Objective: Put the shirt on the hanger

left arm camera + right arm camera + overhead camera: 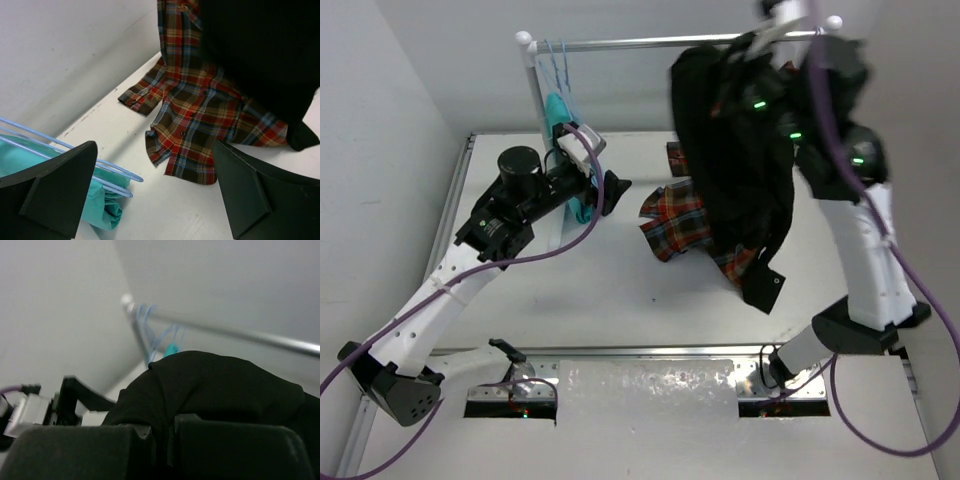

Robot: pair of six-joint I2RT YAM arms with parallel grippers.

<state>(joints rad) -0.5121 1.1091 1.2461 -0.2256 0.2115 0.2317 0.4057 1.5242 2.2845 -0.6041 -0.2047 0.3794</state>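
Note:
The black shirt (735,170) hangs in the air from my right gripper (760,45), raised just in front of the rail's right end, and drapes down over the table. In the right wrist view the gripper (167,440) is shut on a fold of the shirt (210,385). Several pale-blue hangers (555,62) hang at the rail's left end; they also show in the right wrist view (150,325) and, low beside the left finger, in the left wrist view (107,167). My left gripper (610,195) is open and empty (155,200) just right of the hangers.
A red-orange plaid shirt (678,222) hangs at the rail's right end, partly under the black shirt, also in the left wrist view (200,110). A teal garment (560,115) hangs with the hangers. The silver rail (650,42) with white knobs spans the back. Walls stand left and behind.

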